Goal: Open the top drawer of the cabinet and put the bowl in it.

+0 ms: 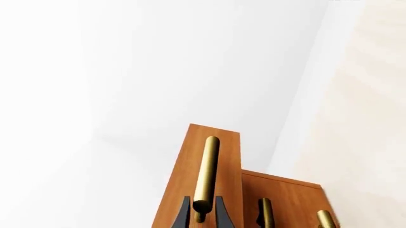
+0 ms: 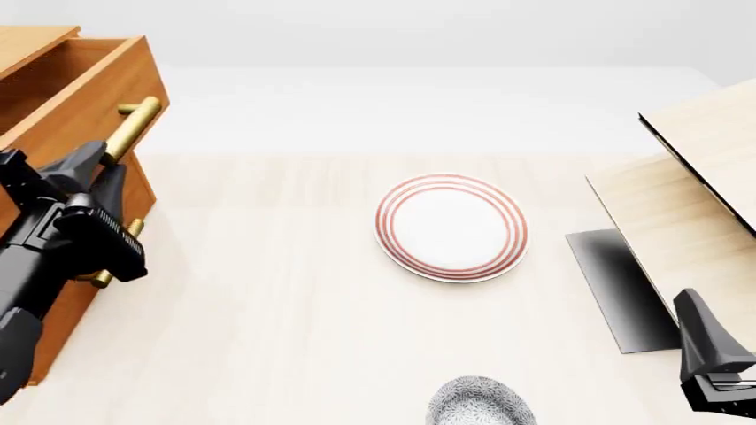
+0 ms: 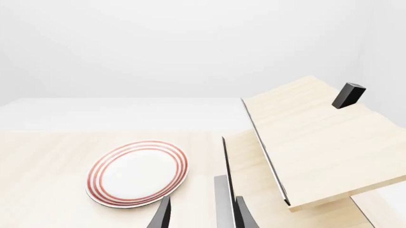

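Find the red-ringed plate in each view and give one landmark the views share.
Front view: plate lies mid-table, right of the cabinet.
Right wrist view: plate sits beside the pale wood structure.
Left wrist view: not in it.
Shared landmark: the pale wood structure, in the front and right wrist views.

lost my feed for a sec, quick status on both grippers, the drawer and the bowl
Left gripper astride top drawer handle, drawer pulled partway out. Right gripper open, holding nothing. Bowl at near table edge, untouched; plate mid-table.
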Tool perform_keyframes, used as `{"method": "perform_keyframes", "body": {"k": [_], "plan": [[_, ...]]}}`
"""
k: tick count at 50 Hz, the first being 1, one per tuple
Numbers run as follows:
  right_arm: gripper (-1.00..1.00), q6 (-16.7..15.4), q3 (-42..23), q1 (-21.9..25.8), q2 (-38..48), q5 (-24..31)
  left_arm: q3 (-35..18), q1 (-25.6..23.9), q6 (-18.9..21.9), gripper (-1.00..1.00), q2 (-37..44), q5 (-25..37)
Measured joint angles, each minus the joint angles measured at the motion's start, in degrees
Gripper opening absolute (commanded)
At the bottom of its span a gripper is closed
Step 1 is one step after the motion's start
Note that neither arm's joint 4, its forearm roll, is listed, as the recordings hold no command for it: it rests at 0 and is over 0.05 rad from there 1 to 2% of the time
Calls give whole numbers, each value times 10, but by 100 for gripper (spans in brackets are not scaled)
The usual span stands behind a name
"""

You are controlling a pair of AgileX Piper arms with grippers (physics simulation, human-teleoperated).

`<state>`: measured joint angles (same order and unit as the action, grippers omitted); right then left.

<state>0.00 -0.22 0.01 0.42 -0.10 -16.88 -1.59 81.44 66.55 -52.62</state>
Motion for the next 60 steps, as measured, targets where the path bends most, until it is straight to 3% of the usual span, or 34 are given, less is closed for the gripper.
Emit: {"method": "perform_keyframes", "body": {"k": [21,22,36,48,60], "plan": [[100,0,0,0,0,0,6,-11,7,-100,-7,-2],[100,0,0,0,0,0,7,-12,8,100,-7,-2],[100,0,0,0,0,0,29,-69,25,100,-42,1],[100,0,0,0,0,0,46,-116,34,100,-118,35],[100,0,0,0,0,0,18,-142,-35,100,-239,188]]}}
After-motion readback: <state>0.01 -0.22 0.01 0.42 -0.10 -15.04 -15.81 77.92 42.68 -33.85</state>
